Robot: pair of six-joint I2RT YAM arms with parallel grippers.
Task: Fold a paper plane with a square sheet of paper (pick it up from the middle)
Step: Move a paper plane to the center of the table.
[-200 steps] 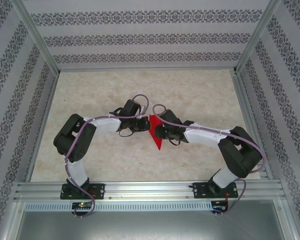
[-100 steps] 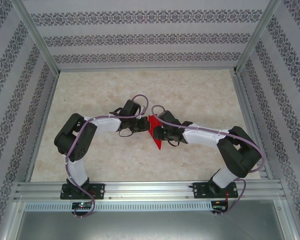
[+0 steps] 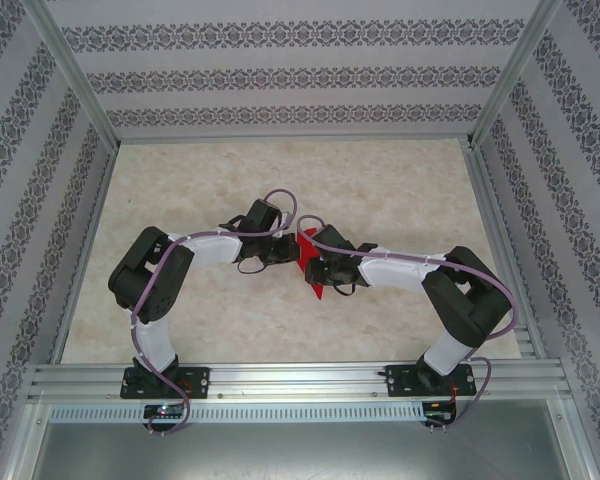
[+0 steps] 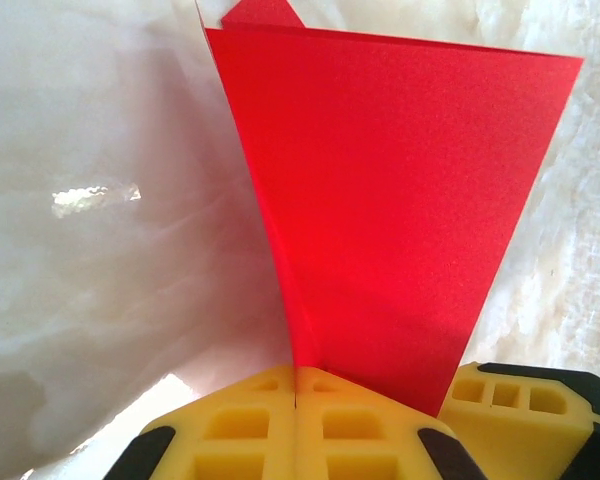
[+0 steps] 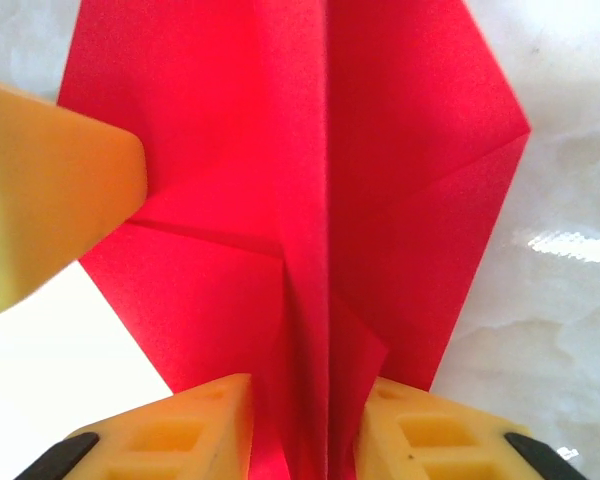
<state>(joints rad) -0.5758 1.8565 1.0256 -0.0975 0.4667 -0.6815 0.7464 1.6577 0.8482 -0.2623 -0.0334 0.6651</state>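
The red sheet of paper (image 3: 317,286) is folded with several creases and held upright off the table between both grippers at the centre. My left gripper (image 3: 295,252) is shut, its yellow fingertips (image 4: 260,410) pinching the paper (image 4: 400,200) at its lower edge. My right gripper (image 3: 310,266) faces it from the right. In the right wrist view its jaws (image 5: 305,420) stand partly apart, with the paper's (image 5: 310,180) middle ridge and loose layers between them, not pressed flat. A left finger (image 5: 50,200) shows at that view's left edge.
The pale marble tabletop (image 3: 280,180) is bounded by aluminium rails (image 3: 290,380) at the front and patterned walls (image 3: 290,75) on three sides. Both arms arch inward from their bases (image 3: 165,380) at the near edge.
The right arm has pulled its elbow inward and its gripper has shifted left and down along the paper, covering more of it. Its jaws narrowed slightly. The left arm has held still.
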